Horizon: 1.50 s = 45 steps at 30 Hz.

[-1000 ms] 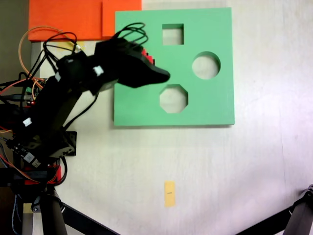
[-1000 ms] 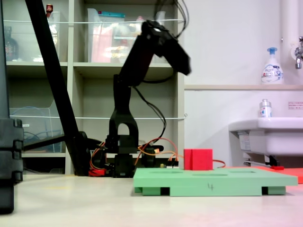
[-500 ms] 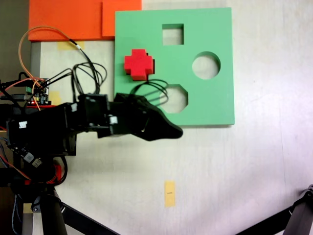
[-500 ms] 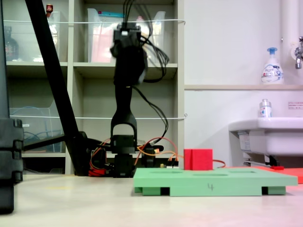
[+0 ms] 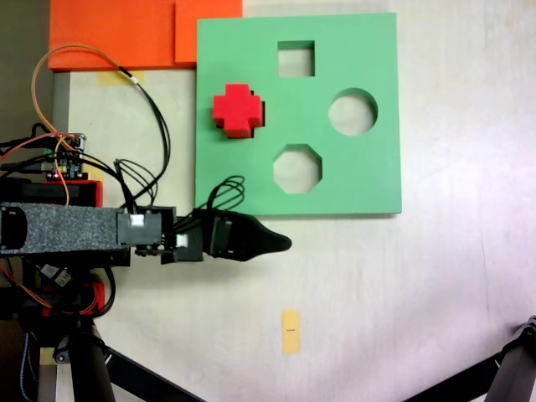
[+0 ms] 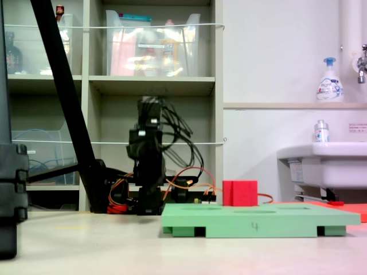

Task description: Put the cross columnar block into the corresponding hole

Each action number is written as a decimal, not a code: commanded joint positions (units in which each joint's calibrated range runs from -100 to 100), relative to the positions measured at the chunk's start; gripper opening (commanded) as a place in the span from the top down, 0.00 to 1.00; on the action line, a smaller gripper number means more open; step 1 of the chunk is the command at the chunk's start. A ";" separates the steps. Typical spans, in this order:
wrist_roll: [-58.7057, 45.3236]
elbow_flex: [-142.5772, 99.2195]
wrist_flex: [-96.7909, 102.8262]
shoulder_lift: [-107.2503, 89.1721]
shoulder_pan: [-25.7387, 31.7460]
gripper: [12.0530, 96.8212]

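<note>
Fixed view from above: shows the cross columnar block (image 5: 238, 110) standing in the corresponding hole on the left half of the green foam board (image 5: 368, 167), near that board's left edge and about midway between its top and bottom edges; red, plus-shaped, rising proud of the green surface; also seen from the side in the low fixed view (image 6: 240, 193), sticking up from the board (image 6: 258, 219) toward its far side. Elsewhere in the board: a square cutout (image 5: 296, 59) near the top edge, a round cutout (image 5: 353, 112) toward the right edge, an octagonal cutout (image 5: 296, 168) below the middle, all three unfilled. Board itself lying at the top of the tabletop (image 5: 402, 301), its upper left corner just beside two orange foam sheets (image 5: 126, 33) at the table's top left corner. Gripper (image 5: 280, 244) lying off the board, just below its lower left corner, pointing right over bare tabletop and well apart from the block; nothing seen in it; jaws stacked into one dark pointed tip, so cannot tell whether parted or closed. Arm stretched flat from the left edge of the table; folded low in front of the shelves in the side view. Small yellow tag (image 5: 291, 331) on the table toward the bottom edge.
</note>
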 commanded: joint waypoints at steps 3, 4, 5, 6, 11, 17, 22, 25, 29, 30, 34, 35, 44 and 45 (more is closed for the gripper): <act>-3.47 -6.58 6.39 0.93 -0.44 0.56; -4.05 -9.27 6.49 0.79 -0.44 0.56; -4.44 -11.76 6.49 0.79 -0.39 0.56; -4.93 -14.26 6.58 0.79 -0.29 0.56; -5.81 -21.93 6.58 0.09 -0.05 0.56; -8.89 -34.30 6.58 -10.95 1.12 0.56; -9.28 -34.30 5.72 -17.51 1.47 0.59; -9.28 -34.30 6.01 -17.51 1.42 0.59; -9.28 -34.30 5.33 -17.51 1.47 0.59; -9.28 -34.30 5.04 -17.51 1.47 0.59; -9.23 -34.30 5.04 -17.51 1.47 0.59; -9.18 -34.30 5.14 -17.51 1.47 0.58; -9.18 -34.30 5.14 -17.51 1.47 0.55; -9.18 -34.30 5.14 -17.51 1.47 0.55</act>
